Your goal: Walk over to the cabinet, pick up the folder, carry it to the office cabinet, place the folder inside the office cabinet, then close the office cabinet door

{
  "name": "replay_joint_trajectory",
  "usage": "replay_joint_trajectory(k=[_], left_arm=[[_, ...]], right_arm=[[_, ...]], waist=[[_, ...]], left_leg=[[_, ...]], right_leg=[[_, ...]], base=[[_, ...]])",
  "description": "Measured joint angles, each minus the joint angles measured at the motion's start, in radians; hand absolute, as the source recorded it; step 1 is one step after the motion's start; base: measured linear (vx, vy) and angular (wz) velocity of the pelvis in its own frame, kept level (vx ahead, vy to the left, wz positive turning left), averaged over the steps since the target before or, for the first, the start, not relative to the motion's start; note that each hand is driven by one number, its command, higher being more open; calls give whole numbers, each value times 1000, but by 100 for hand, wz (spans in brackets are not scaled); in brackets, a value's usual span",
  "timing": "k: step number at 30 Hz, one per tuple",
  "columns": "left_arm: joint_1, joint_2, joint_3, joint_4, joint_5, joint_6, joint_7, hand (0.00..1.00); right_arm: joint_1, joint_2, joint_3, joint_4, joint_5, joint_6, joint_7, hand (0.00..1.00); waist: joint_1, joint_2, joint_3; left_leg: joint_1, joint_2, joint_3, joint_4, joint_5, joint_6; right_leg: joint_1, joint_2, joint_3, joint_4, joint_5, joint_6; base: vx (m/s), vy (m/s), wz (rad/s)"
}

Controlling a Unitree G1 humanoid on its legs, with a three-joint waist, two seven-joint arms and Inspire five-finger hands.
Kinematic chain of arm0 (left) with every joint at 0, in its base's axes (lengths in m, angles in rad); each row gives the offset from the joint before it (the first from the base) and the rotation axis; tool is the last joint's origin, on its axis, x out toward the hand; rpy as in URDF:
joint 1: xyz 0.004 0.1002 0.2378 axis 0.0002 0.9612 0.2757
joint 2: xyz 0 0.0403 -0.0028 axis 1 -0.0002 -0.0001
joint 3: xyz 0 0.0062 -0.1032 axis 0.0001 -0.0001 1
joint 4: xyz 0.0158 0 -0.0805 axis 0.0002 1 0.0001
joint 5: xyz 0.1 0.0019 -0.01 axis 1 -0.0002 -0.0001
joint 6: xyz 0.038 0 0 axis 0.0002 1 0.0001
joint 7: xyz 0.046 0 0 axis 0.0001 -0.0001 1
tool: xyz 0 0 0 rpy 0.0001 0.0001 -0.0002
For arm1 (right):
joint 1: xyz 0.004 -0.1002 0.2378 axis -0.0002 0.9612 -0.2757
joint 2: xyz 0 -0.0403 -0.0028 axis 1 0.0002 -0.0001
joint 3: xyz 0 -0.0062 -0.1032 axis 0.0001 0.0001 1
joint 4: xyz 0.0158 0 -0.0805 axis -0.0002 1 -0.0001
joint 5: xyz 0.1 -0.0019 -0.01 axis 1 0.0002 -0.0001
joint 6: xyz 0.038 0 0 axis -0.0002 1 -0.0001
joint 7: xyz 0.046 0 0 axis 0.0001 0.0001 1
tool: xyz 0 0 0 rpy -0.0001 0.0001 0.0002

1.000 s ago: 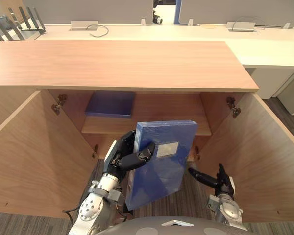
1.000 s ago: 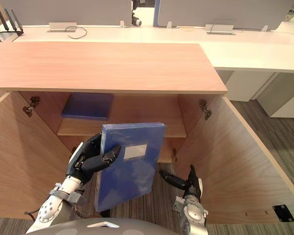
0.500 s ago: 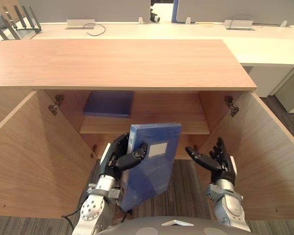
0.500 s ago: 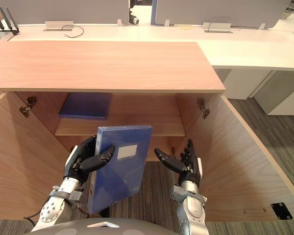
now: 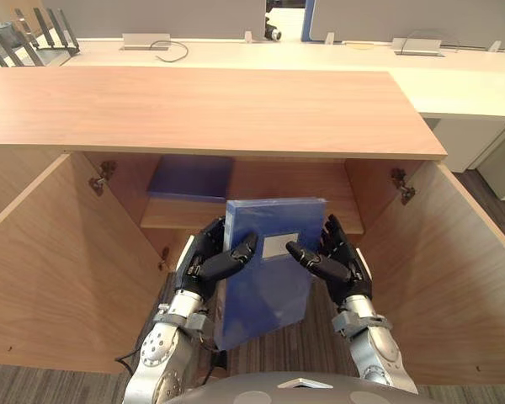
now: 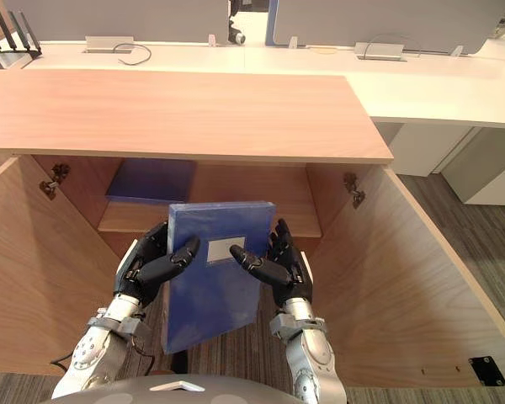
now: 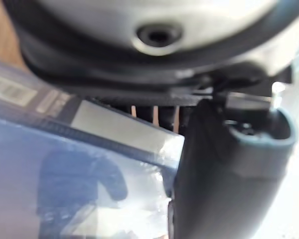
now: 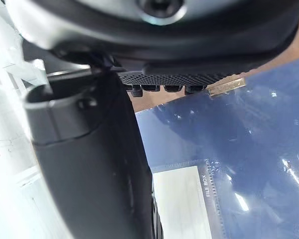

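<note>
From the head views, the blue file box [image 5: 265, 286] stands upright before the open office cabinet [image 5: 210, 109]. The left hand [image 5: 209, 263] and right hand [image 5: 341, 268] each clasp a side edge. The shelf [image 5: 278, 181] lies bare beside a flat blue folder [image 5: 190, 178]. In the left wrist view the thumb crosses the box's face, and the right wrist view shows likewise.

Folder [image 5: 269, 295] looks like glossy blue plastic w/ a paper label [image 5: 275, 246]. Cabinet [image 5: 202, 109] is matt wood-grain, smooth, w/ metal hinges [image 5: 401, 186].
</note>
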Motion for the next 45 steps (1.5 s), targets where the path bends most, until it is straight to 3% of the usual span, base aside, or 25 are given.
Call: replay_joint_trajectory(k=[14, 20, 23, 24, 31, 34, 41, 45], left_arm=[[1, 65, 20, -117, -306, 45, -129, 0], [1, 124, 20, -117, -369, 64, -131, 0], [-1, 187, 18, -117, -415, 66, -131, 0], [-2, 200, 18, -117, -424, 66, -131, 0], [-72, 373, -24, -69, -429, 60, -131, 0], [-78, 440, -66, -47, -459, 60, -131, 0], [-78, 447, -109, 5, -588, 52, -134, 0], [-78, 445, -110, 41, -665, 29, -141, 0]], right_arm=[[-159, -89, -106, 44, -21, 0, 45, 100], [-221, -99, -78, 157, 7, -1, 107, 100], [-248, -130, 5, 243, 92, -2, 132, 100], [-249, -133, 28, 260, 131, -2, 141, 0], [-247, -275, 260, 329, 315, 21, 234, 0], [-247, -347, 323, 340, 384, 70, 238, 0], [-275, -440, 413, 326, 459, 78, 248, 0], [-281, -488, 436, 229, 478, 69, 249, 0]], waist=[[4, 15, -10], [6, 14, -9], [8, 12, -8], [7, 10, -8], [26, -1, -13], [33, -2, -13], [37, 1, -14], [33, 10, -19]], left_leg=[[0, -2, -21, 0, 7, -1], [-1, -3, -22, -1, 8, 0], [-2, -4, -24, 0, 8, 0], [-4, -4, -24, 0, 9, -1], [-19, -4, -38, 0, 18, 0], [-21, -5, -49, 0, 21, -1], [-21, 1, -64, 1, 21, -5], [-21, 5, -68, 1, 20, -10]], right_leg=[[10, 1, -21, 1, -2, -3], [10, 1, -21, 1, -2, -3], [9, 1, -20, 0, -2, -3], [8, 1, -20, 0, -2, -4], [22, 5, -24, -44, 21, -7], [27, 6, -33, -48, 21, -7], [38, 15, -45, -53, 22, -9], [40, 19, -46, -56, 22, -12]], base=[[-7, -4, 3], [0, 0, 0], [0, 0, 0], [0, 0, 0], [-3, -5, 5], [-19, -9, 9], [-14, -9, 6], [0, 0, 0]])
